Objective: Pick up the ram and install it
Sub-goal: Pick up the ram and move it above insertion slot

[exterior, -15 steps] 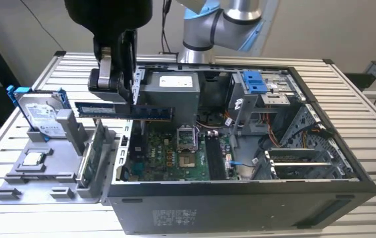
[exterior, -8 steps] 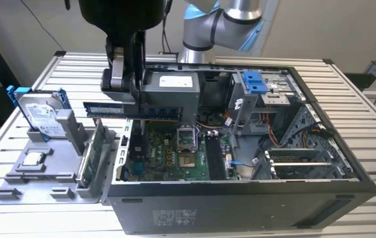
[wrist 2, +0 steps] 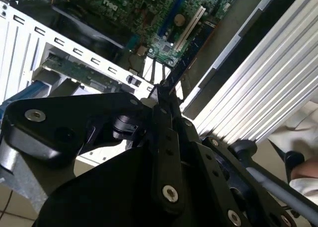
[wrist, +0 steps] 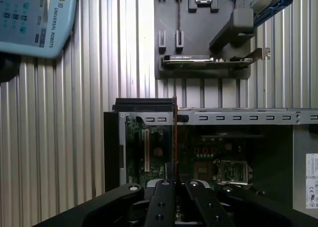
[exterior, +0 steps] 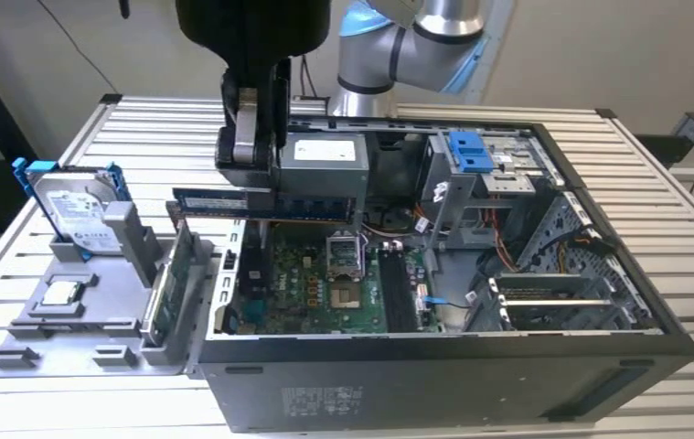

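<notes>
The ram (exterior: 207, 200), just one, is gripped tight in the one claw (exterior: 252, 183), up in the air over the one open computer case (exterior: 444, 384) on the bench (exterior: 639, 165). The exterior view shows the ram's long flat side. In both wrist views it looks like a thin line. The first wrist view also shows one pale blue control tablet (wrist: 35, 18) lying on the bench

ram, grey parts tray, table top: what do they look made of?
Clamped in the hand, the ram: dark bluish circuit board with darker chips, likely laminate. The grey parts tray: matte, uniform grey, blocky slots; probably plastic. The table top: pale ribbed slats with a soft sheen; looks like aluminium profile, not certain.
</notes>
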Motion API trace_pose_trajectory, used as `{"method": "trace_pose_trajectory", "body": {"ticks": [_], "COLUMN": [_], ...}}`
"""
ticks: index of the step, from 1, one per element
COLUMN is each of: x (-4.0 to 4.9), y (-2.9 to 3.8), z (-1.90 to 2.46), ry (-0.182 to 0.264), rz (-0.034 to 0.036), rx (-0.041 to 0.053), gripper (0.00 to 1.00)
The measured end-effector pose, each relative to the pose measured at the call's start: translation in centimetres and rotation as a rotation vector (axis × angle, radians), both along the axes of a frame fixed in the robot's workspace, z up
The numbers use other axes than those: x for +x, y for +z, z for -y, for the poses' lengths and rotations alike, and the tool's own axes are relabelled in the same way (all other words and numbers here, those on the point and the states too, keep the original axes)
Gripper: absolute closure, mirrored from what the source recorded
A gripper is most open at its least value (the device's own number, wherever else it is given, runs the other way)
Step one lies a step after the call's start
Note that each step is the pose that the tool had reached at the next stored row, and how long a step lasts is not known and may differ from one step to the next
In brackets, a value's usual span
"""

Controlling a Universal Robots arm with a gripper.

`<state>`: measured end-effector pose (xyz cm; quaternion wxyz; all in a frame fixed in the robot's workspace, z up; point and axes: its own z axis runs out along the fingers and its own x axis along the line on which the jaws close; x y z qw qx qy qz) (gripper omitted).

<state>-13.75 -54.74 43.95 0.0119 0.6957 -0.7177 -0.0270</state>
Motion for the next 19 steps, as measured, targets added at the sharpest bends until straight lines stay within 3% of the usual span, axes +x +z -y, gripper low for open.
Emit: {"method": "trace_pose_trajectory", "body": {"ticks": [19], "x": [2.99], "y": [0.00], "z": [0.00], "ry": [0.000], "rz": [-0.0007], "rx": [0.0000], "gripper": [0.86]}}
